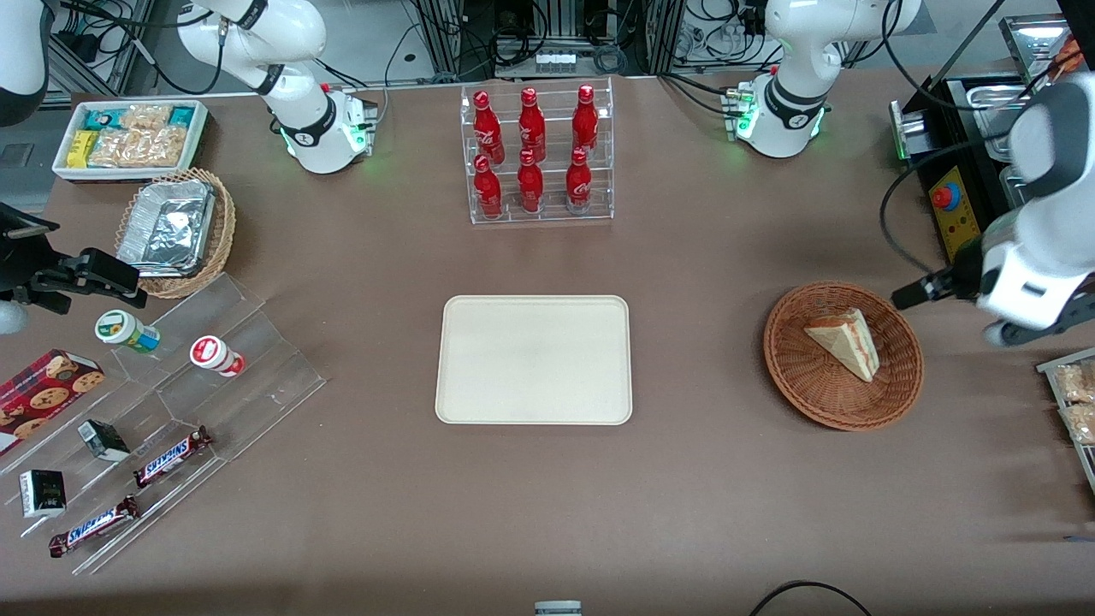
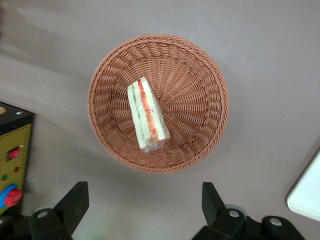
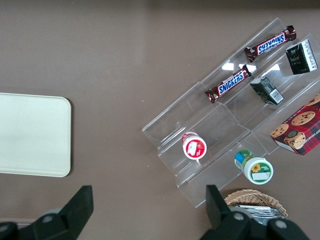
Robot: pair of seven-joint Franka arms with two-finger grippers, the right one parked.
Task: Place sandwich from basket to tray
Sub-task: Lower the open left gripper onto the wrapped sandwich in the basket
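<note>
The sandwich [image 1: 845, 342] [image 2: 146, 116], a pale bread wedge with red and light filling, lies in the round reddish-brown wicker basket [image 1: 804, 389] [image 2: 200, 75]. The cream tray [image 1: 535, 359] [image 2: 306, 197] lies flat at the table's middle with nothing on it, toward the parked arm's end from the basket. My gripper [image 2: 145, 192] hangs open above bare table just outside the basket's rim, on the working arm's side of it. Its two dark fingers [image 2: 75, 202] stand wide apart with nothing between them.
A control box with a red button [image 1: 949, 201] [image 2: 12, 165] stands close beside the basket. A container of snacks [image 1: 1074, 411] sits at the table's edge near the working arm. A rack of red bottles [image 1: 537, 154] stands farther from the camera than the tray.
</note>
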